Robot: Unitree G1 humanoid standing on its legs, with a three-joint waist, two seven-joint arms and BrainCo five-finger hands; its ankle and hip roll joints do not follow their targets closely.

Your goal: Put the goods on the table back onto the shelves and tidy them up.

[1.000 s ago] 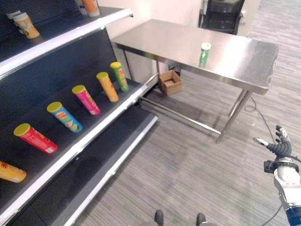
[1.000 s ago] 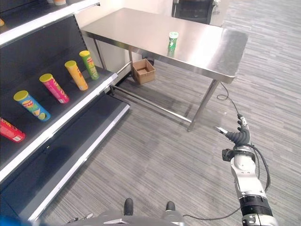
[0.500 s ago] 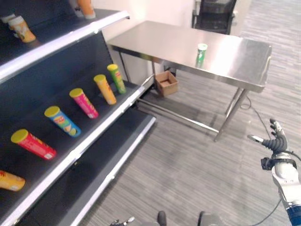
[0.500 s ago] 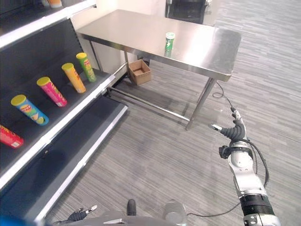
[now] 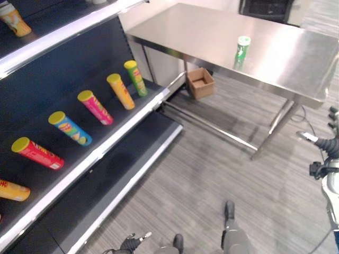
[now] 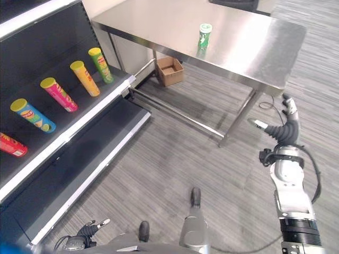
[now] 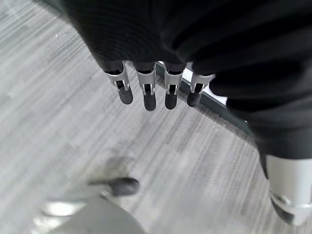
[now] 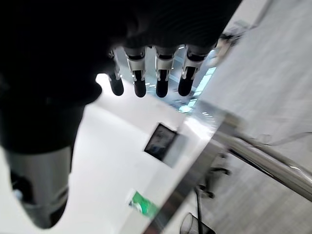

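Green can (image 6: 204,35) (upright) beyond right hand (image 6: 286,132).

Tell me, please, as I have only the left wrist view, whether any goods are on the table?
Observer: Yes, one green can stands upright on the steel table.
Operator: Is the right hand near it?
Observer: No, the right hand is open over the floor, off the table's near corner, holding nothing.
Operator: What is on the shelf beside the table?
Observer: The sloped shelf carries a spaced row of lying cans; the green can lies nearest the table.
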